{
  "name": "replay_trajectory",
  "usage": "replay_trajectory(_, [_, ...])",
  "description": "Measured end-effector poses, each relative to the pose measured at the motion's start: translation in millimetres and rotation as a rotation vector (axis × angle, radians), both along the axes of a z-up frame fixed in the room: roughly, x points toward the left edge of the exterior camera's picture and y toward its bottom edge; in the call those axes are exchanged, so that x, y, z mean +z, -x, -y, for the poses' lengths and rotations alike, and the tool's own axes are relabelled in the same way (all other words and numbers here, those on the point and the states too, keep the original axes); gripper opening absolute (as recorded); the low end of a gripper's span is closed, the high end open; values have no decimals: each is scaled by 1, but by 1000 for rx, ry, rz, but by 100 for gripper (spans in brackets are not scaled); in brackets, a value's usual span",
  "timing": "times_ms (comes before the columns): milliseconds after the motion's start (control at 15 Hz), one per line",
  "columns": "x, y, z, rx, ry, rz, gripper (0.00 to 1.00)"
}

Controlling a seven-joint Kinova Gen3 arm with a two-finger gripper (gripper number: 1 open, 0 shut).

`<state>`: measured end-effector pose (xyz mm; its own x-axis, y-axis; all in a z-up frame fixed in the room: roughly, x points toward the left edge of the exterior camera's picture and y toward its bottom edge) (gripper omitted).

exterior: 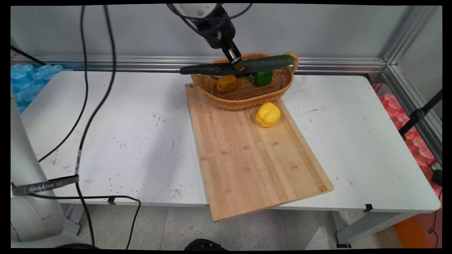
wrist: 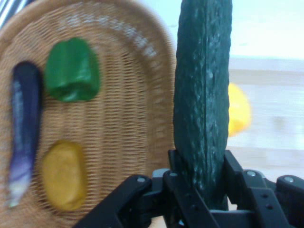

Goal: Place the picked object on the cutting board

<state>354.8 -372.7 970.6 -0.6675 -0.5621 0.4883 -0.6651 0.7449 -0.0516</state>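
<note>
My claw (exterior: 240, 67) is clamped on the middle of a long cucumber (exterior: 212, 69), held level so it balances above the wicker basket (exterior: 247, 97) on the cutting board (exterior: 254, 158), yellow pepper (exterior: 268, 114) at five o'clock of it.

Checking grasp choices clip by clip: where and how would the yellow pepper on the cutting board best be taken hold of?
Probably from straight above, jaws closing across the middle of the yellow pepper. It lies alone on the cutting board, just in front of the basket, so its left and right sides are free. It is rounded and lobed, so the widest part should slip least. The gripper is shut on the cucumber now.
</note>
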Motion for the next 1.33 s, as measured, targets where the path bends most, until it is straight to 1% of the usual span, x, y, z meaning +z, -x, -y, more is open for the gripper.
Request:
replay_trajectory(267, [15, 7, -40, -83, -11, -50, 0])
replay_trajectory(467, [17, 14, -64, -134, -28, -75, 0])
replay_trajectory(667, [11, 26, -88, -188, -49, -98, 0])
replay_trajectory(933, [-9, 44, -106, -230, -63, -109, 0])
replay_trajectory(1133, [-31, 57, -110, -241, -72, -108, 0])
replay_trajectory(1333, [-60, 74, -111, -252, -82, -101, 0])
